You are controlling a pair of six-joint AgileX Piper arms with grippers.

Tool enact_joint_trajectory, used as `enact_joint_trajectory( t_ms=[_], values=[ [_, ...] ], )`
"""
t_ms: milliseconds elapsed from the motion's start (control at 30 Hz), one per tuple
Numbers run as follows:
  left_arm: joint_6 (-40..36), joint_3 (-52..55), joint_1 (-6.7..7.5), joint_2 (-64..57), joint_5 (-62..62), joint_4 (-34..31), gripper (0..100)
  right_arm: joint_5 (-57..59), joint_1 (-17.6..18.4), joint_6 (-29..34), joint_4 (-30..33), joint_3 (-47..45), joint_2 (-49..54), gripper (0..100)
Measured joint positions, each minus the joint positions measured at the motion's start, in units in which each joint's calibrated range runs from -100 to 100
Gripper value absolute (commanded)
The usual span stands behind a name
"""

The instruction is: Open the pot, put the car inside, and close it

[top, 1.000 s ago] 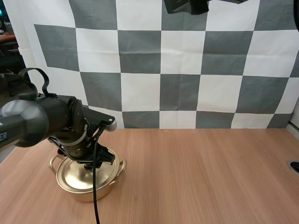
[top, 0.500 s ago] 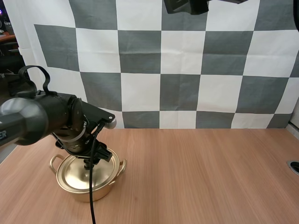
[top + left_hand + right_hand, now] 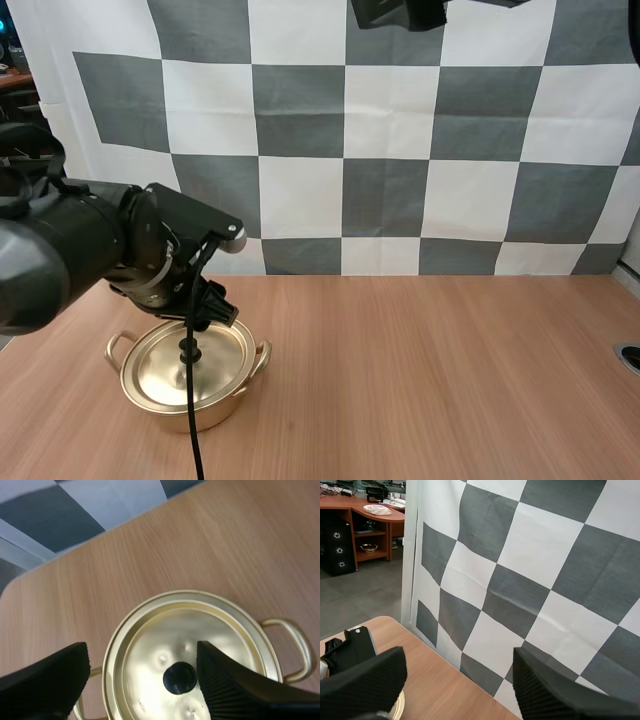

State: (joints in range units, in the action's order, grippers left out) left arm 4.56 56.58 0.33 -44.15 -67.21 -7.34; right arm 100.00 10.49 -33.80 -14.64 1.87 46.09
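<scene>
Left wrist view: the left fingers [image 3: 235,692] are spread above the pot [image 3: 190,412], lid [image 3: 150,650] on, knob [image 3: 180,678] between them, handles aligned finger to finger. The right fingers [image 3: 362,682] are also spread.

Wooden surface [image 3: 420,370]: light brown, with the grain running front to back. You see one gold pot [image 3: 205,410] standing upright directly on it, toward the near left, lid [image 3: 228,352] seated. A dark round shape [image 3: 630,357] marks the right edge.

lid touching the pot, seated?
Touching. Left wrist view: the lid sits flush inside the rim of the pot, no gap along the visible edge.
</scene>
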Motion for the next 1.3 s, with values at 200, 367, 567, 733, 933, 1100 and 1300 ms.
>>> enact_joint_trajectory(
  t_ms=[200,367,567,733,933,1100,1300],
  values=[
    [-2.8,-5.6,0.0,-7.4,-4.4,-0.1,0,0.0,0.0,-1.0,0.3,0.0,0.0,92],
    [-2.7,-11.5,0.0,-13.5,-7.7,-0.1,0,0.0,0.0,-1.5,1.3,0.0,0.1,0],
    [-3.7,-17.0,0.0,-19.5,-8.1,-0.7,0,0.0,0.0,1.3,8.1,0.0,0.6,0],
    [-4.3,-17.3,0.0,-23.4,-4.1,-0.7,0,0.0,0.0,3.5,13.7,0.0,1.7,0],
    [-12.3,-15.9,0.18,-27.5,8.6,-0.3,0,-0.1,-0.7,9.3,24.6,-1.3,8.2,0],
    [-16.0,-11.7,1.26,-30.5,14.3,-1.0,0,0.0,-2.0,13.4,25.1,-7.7,13.9,0],
    [-16.5,-5.3,1.43,-34.6,21.9,-0.6,0,-1.7,-2.0,19.4,28.5,-16.8,19.3,0]
  ],
)
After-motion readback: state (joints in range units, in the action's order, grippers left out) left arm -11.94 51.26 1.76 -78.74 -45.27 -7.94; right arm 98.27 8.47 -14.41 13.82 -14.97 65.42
